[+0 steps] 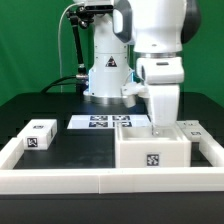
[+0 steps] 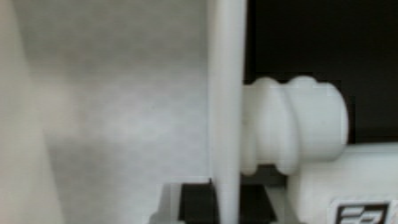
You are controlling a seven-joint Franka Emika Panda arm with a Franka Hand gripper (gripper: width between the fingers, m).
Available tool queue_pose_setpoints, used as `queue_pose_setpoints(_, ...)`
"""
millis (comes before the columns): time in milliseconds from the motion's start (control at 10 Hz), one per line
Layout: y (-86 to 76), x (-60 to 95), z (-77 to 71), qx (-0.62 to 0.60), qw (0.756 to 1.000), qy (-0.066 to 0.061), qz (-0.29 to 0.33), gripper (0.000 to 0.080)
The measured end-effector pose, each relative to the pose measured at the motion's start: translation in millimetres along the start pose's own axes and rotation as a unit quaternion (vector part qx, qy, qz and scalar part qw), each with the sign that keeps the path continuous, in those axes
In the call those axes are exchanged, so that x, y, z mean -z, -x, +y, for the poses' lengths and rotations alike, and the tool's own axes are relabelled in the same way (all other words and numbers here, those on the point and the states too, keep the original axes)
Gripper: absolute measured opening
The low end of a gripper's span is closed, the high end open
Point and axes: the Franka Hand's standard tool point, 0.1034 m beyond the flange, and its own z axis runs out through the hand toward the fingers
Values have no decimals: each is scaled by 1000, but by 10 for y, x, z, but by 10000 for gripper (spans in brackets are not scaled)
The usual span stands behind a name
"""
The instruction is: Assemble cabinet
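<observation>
The cabinet (image 1: 152,152) is a white open-topped box with a square tag on its front, standing at the front of the exterior view's right. My gripper (image 1: 160,124) reaches down from above onto its upper edge. In the wrist view a thin white cabinet wall (image 2: 222,90) runs straight between my two dark fingers (image 2: 191,203). My gripper (image 2: 222,200) is shut on that wall. A ribbed white knob-like part (image 2: 294,120) sits beside the wall. The fingertips are hidden in the exterior view.
A small white tagged cube (image 1: 40,134) lies at the exterior view's left. The marker board (image 1: 105,122) lies in the middle, in front of the arm's base. A white part (image 1: 195,130) sits behind the cabinet. A raised white rim (image 1: 100,180) borders the table.
</observation>
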Motion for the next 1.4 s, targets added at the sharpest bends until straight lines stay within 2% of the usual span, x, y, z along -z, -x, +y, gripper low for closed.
queue_pose_setpoints(300, -350, -6, 135, 8, 1000, 8, 6, 37)
queue_pose_setpoints(400, -393, -7, 171, 7, 1000, 8, 5, 37)
queue_pose_setpoints(700, -390, -8, 231, 7, 1000, 9, 5, 37)
queue_pose_setpoints(800, -387, -12, 229, 6, 1000, 9, 5, 128)
queue_pose_setpoints(900, -386, -13, 228, 6, 1000, 9, 5, 276)
queue_pose_setpoints(1000, -384, -14, 228, 6, 1000, 9, 5, 276)
queue_pose_setpoints(1100, -384, -15, 228, 6, 1000, 9, 5, 452)
queue_pose_setpoints(1200, -383, -16, 227, 6, 1000, 9, 5, 452)
queue_pose_setpoints(1300, -383, -16, 227, 6, 1000, 8, 5, 666)
queue_pose_setpoints(1400, -382, -16, 227, 6, 1000, 8, 5, 758)
